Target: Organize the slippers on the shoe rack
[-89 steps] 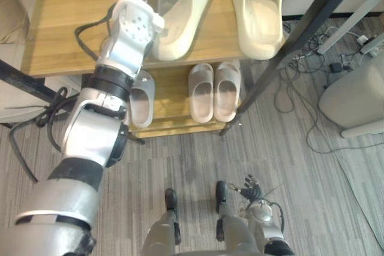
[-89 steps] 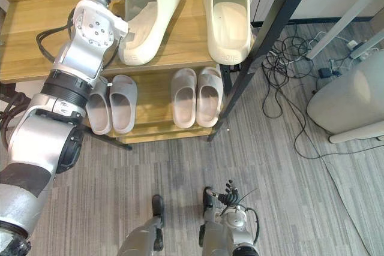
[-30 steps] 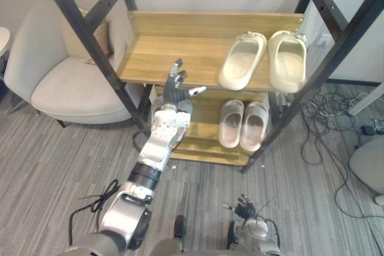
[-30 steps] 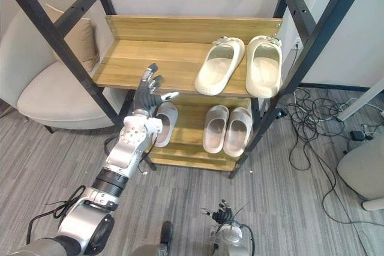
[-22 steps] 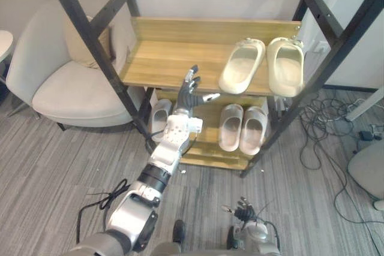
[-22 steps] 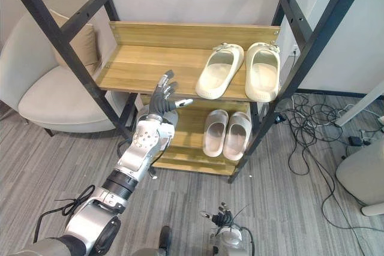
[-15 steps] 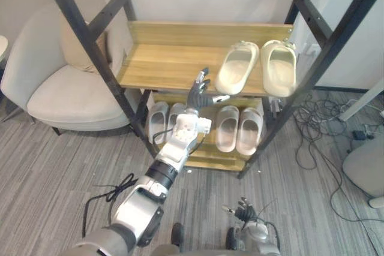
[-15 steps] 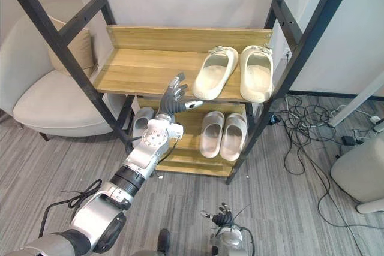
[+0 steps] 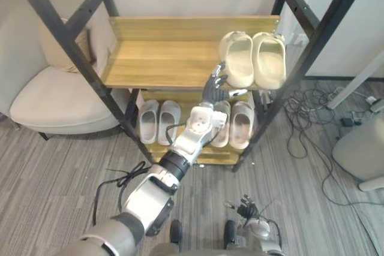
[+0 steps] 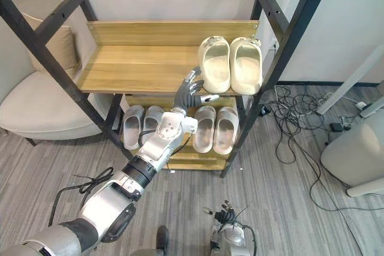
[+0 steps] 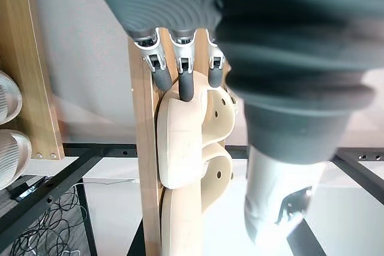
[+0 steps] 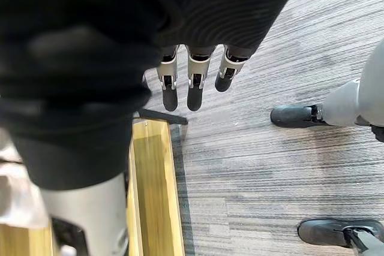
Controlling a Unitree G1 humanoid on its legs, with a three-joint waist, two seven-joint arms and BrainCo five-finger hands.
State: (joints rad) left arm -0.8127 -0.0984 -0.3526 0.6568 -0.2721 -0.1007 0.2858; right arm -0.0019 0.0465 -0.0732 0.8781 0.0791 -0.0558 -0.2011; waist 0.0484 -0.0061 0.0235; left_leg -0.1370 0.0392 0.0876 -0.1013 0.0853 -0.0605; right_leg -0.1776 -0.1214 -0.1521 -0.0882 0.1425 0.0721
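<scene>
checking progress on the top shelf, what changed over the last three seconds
The left hand came off the left cream slipper, drew back, then swung right to its heel, fingers straight. That slipper, angled before, now lies parallel to the right cream slipper. Grey pairs on the lower shelf and the low right hand stayed put.

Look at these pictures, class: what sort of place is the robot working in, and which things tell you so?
Probably a home-like room or lounge corner, possibly a test space: a wooden shoe rack holding cream slippers, a pale armchair beside it, and loose cables on grey carpet.
</scene>
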